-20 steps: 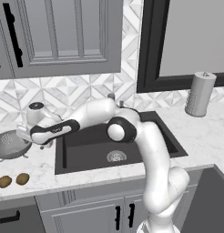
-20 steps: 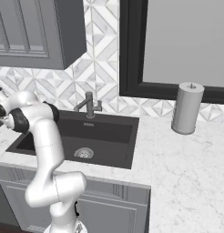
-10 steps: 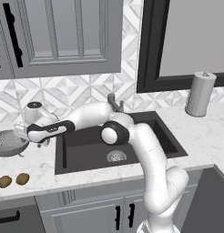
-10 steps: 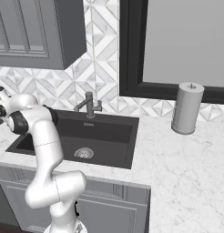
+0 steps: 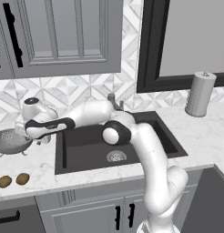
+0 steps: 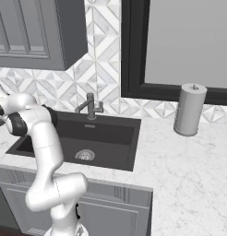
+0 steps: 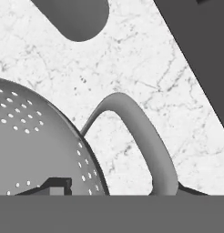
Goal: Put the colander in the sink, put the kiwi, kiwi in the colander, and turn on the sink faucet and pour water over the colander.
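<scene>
The silver colander stands on the marble counter left of the sink. My gripper hangs at its right rim, open. In the hand view the pierced bowl is at the lower left and its loop handle arches over to my right fingertip, with the gripper straddling the bowl's rim and not closed on it. Two brown kiwis lie side by side near the counter's front edge. The grey faucet rises behind the basin.
A grey paper-towel roll stands on the counter right of the sink. The sink's dark edge runs close to the colander's handle. A grey rounded shape lies on the marble beyond the handle.
The hand has slid a little to the left, closer to the colander's rim. The colander has shifted a little; the kiwis have stayed put.
</scene>
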Robot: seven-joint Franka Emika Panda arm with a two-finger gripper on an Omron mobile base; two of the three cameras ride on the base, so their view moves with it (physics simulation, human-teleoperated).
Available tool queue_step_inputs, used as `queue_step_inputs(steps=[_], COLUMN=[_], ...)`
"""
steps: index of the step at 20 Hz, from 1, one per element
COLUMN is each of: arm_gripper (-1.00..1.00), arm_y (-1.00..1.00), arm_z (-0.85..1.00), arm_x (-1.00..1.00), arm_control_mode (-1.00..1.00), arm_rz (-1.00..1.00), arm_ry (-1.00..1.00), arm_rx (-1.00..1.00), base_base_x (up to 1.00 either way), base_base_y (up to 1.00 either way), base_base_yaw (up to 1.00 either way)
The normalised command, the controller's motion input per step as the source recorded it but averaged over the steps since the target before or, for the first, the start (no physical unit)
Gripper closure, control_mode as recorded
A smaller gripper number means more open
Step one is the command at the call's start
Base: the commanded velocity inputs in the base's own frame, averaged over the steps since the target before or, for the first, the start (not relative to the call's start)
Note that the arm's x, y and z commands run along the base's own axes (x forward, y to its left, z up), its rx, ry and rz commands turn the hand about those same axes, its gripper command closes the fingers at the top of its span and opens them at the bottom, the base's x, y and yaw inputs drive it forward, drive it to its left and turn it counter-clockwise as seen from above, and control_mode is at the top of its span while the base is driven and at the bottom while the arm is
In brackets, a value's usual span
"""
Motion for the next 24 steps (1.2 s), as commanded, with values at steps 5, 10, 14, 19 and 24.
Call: queue_step_inputs(steps=[5,10,14,19,24], arm_gripper=[1.0,1.0,1.0,1.0,1.0], arm_y=[-0.65,-0.56,-0.36,-0.27,-0.59], arm_z=[0.28,0.34,0.35,0.32,0.37], arm_x=[-0.55,-0.82,-0.72,-0.6,-0.56], arm_control_mode=[-1.0,-1.0,-1.0,-1.0,-1.0], arm_rz=[-0.3,-0.44,-0.57,-0.66,-0.53], arm_ry=[-0.02,-0.06,-0.02,0.0,0.0], arm_rx=[0.01,0.04,0.04,0.02,0.04], base_base_x=[0.0,0.0,0.0,0.0,0.0], base_base_y=[0.0,0.0,0.0,0.0,0.0], base_base_yaw=[0.0,0.0,0.0,0.0,0.0])
